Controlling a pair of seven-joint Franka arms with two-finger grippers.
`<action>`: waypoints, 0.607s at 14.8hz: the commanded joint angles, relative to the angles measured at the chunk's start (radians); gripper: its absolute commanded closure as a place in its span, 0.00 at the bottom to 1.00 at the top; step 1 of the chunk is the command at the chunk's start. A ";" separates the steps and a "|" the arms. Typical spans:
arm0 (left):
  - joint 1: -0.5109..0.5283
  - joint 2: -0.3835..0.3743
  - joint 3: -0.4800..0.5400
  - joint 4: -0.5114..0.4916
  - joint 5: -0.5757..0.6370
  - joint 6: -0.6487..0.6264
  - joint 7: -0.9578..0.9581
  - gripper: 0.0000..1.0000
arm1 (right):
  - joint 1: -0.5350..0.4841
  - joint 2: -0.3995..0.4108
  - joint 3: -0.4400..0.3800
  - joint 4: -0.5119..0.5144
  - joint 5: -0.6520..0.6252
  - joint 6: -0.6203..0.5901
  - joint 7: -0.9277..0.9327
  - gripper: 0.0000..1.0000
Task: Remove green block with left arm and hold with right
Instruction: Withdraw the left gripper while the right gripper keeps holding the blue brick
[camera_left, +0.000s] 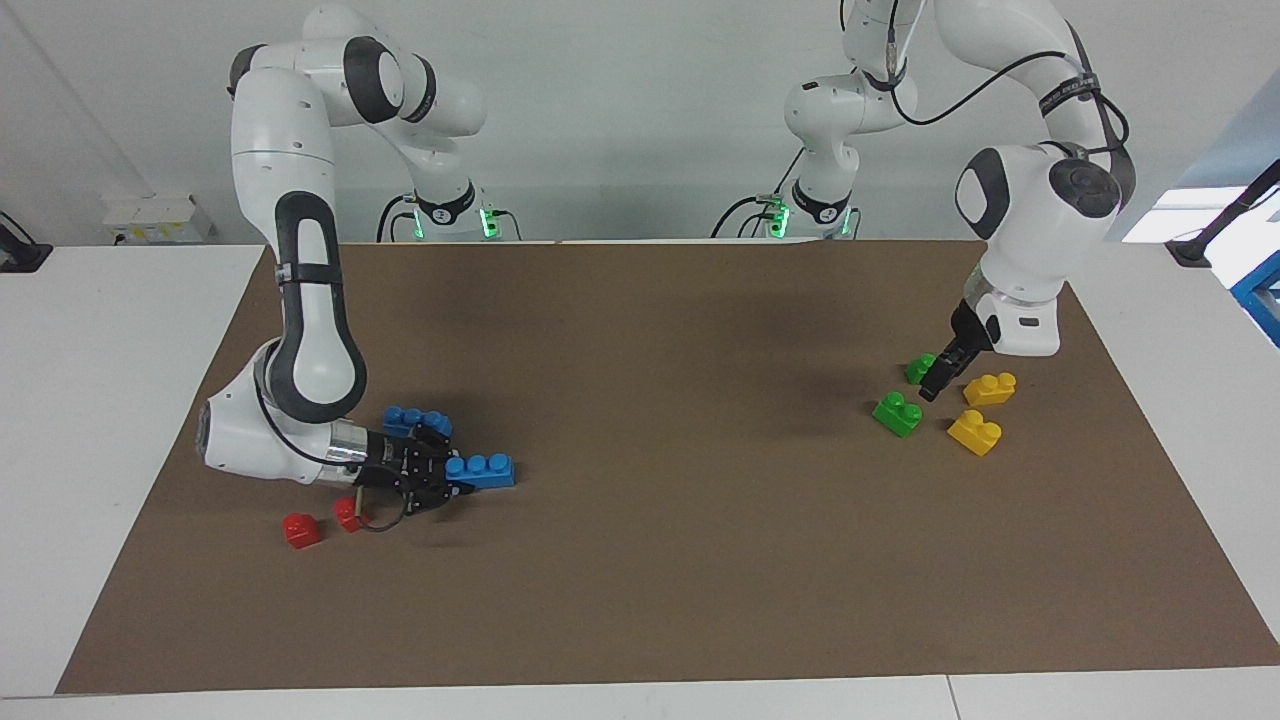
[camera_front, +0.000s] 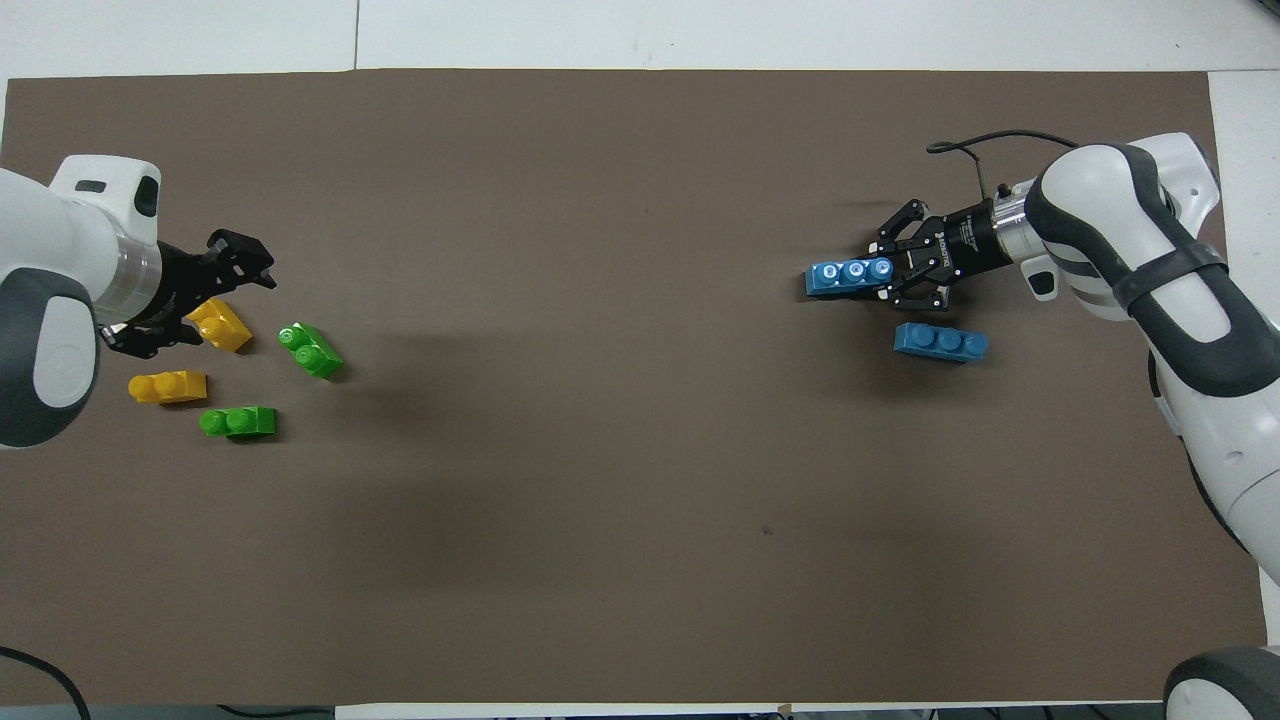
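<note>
Nearest the robots, a spare green brick (camera_front: 238, 422). Farther out, the green block (camera_front: 311, 350) sits loose on the brown surface (camera_front: 600, 450). Left claw (camera_front: 190, 300) hangs wide and empty above the yellow bricks (camera_front: 218, 325). Right claw (camera_left: 450, 485) clamps a blue brick (camera_left: 481, 469).

Risk: regrasping may nudge neighbouring bricks.

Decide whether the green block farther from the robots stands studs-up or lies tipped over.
Studs-up. The green block sits flat on the brown mat, both round studs facing up in the overhead view, and nothing touches it.
</note>
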 joint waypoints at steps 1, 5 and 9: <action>-0.004 -0.018 0.009 0.103 -0.008 -0.140 0.178 0.00 | 0.009 0.011 0.011 -0.020 -0.020 0.049 0.019 1.00; -0.006 -0.090 0.007 0.156 -0.008 -0.250 0.316 0.00 | 0.010 0.011 0.011 -0.022 -0.020 0.055 0.017 1.00; -0.009 -0.139 0.007 0.156 -0.008 -0.333 0.426 0.00 | 0.014 0.009 0.011 -0.025 -0.017 0.063 0.027 1.00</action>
